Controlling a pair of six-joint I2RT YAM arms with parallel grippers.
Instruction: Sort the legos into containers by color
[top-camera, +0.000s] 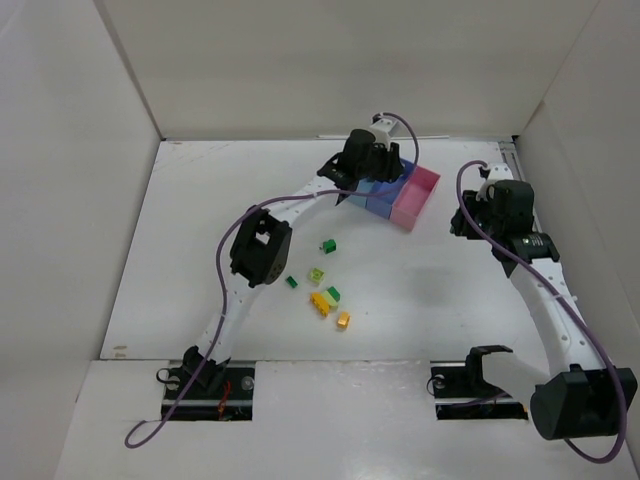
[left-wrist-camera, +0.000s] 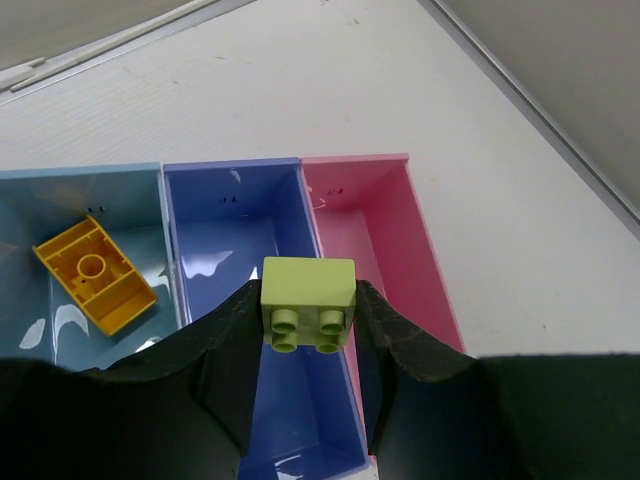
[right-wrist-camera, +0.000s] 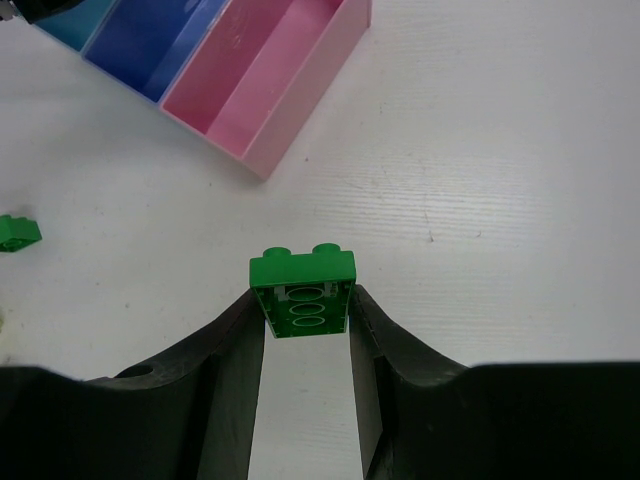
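My left gripper (left-wrist-camera: 307, 292) is shut on a pale lime green lego (left-wrist-camera: 307, 280) and holds it above the darker blue bin (left-wrist-camera: 250, 230). That bin stands between the light blue bin (left-wrist-camera: 30, 200) and the pink bin (left-wrist-camera: 375, 215). A yellow-orange lego (left-wrist-camera: 95, 275) lies in the light blue bin. My right gripper (right-wrist-camera: 302, 296) is shut on a dark green lego (right-wrist-camera: 303, 272) above bare table, right of the pink bin (right-wrist-camera: 285, 85). In the top view the left gripper (top-camera: 368, 158) hangs over the bins (top-camera: 412, 198) and the right gripper (top-camera: 466, 218) is to their right.
Several loose legos lie mid-table: dark green ones (top-camera: 327, 245) (top-camera: 292, 282) (top-camera: 333, 293), a lime one (top-camera: 317, 275), and yellow-orange ones (top-camera: 320, 302) (top-camera: 343, 320). One loose dark green lego (right-wrist-camera: 18, 232) shows in the right wrist view. White walls enclose the table.
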